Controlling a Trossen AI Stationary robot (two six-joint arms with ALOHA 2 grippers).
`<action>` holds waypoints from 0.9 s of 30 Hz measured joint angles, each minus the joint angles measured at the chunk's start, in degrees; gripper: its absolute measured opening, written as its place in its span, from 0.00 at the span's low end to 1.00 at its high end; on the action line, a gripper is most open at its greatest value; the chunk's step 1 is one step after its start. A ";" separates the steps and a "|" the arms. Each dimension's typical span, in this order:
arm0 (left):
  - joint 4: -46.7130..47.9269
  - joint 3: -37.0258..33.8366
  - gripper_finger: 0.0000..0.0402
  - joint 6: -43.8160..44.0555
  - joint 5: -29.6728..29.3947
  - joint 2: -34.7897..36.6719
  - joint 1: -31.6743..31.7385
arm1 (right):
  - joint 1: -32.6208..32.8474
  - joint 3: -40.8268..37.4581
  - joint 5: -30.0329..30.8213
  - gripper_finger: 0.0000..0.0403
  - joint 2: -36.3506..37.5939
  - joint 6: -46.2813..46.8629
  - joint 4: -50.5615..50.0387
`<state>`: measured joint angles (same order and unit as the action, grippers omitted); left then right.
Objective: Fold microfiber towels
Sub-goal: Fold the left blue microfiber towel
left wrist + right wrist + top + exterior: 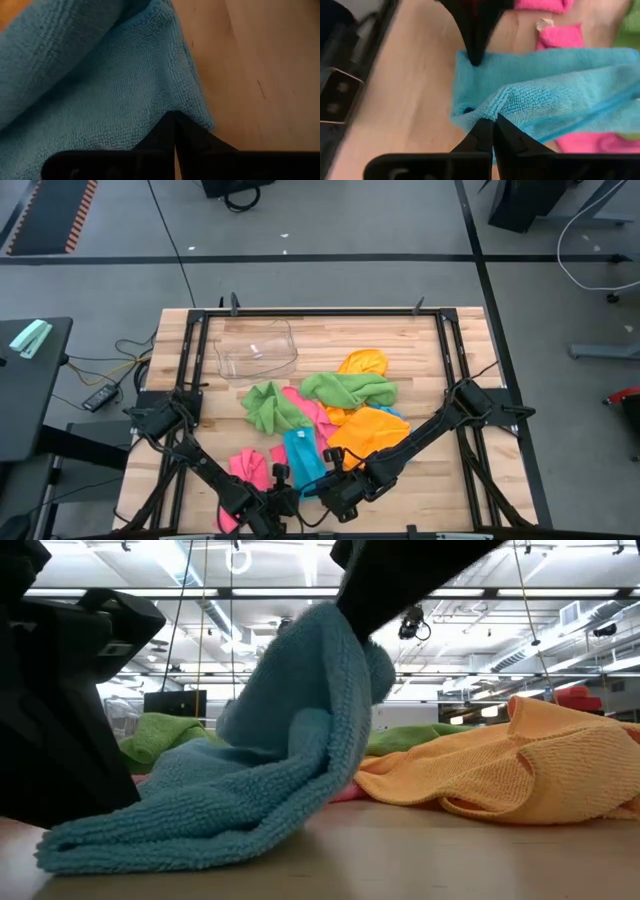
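The left gripper [174, 131] and right gripper [492, 131] are each closed on a blue towel [301, 457] edge. The arms hide the towel's near edge overhead; bare table [460, 480] lies alongside.

Two dark, slender jointed arms on black frames, black cabling trailing alongside. Left gripper [174, 131] and right gripper [493, 131]: matte black tapered fingers on broad black bars.

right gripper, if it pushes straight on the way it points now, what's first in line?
Right gripper is shut on the blue towel; straight ahead is more of that towel, then probably the left gripper pinning its far corner. Depth is unclear.
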<state>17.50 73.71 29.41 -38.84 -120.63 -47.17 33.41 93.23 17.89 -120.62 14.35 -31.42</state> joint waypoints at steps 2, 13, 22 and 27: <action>-0.03 0.00 0.04 0.01 -0.12 -0.01 -0.01 | 0.00 0.00 -0.04 0.06 -0.11 -0.41 1.34; -0.24 -0.09 0.02 0.39 -0.77 -0.09 -0.63 | -1.07 -6.62 1.46 0.34 -1.07 -2.70 15.48; -0.13 -0.09 0.05 1.44 -1.83 -0.12 -0.66 | -1.55 -8.89 1.08 0.44 -1.10 -1.74 25.84; -0.07 -0.09 0.02 1.44 -1.90 -0.12 -0.71 | -1.33 -5.30 -0.06 0.44 -0.94 -2.70 20.48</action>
<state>17.43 73.63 30.85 -40.73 -120.75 -47.88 32.08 87.93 17.83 -121.56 11.65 -10.94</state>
